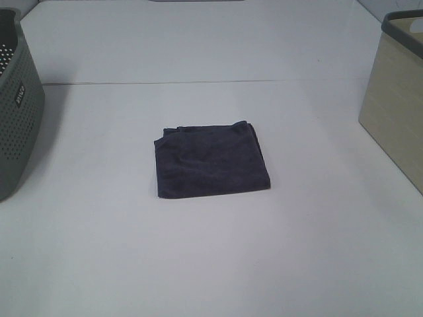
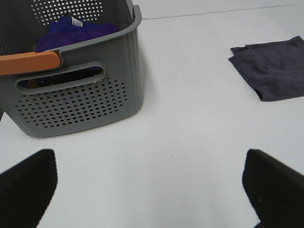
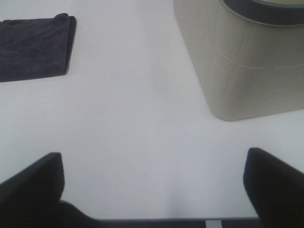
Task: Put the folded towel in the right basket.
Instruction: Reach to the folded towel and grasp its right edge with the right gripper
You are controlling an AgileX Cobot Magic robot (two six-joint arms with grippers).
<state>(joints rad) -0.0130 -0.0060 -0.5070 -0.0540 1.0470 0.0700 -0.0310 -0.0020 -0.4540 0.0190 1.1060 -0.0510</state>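
A dark grey folded towel [image 1: 211, 160] lies flat in the middle of the white table; it also shows in the left wrist view [image 2: 270, 66] and in the right wrist view [image 3: 34, 46]. The right basket [image 1: 396, 99] is beige with a dark rim and stands at the table's right edge; it also shows in the right wrist view [image 3: 247, 57]. Neither arm shows in the exterior view. My left gripper [image 2: 152, 190] is open and empty, well short of the towel. My right gripper [image 3: 152, 185] is open and empty, between towel and basket.
A grey perforated basket [image 1: 16, 105] stands at the left edge; the left wrist view shows it [image 2: 80, 99] with an orange handle [image 2: 28, 62] and blue-purple cloth [image 2: 71, 31] inside. The white table [image 1: 211, 264] stretches around the towel.
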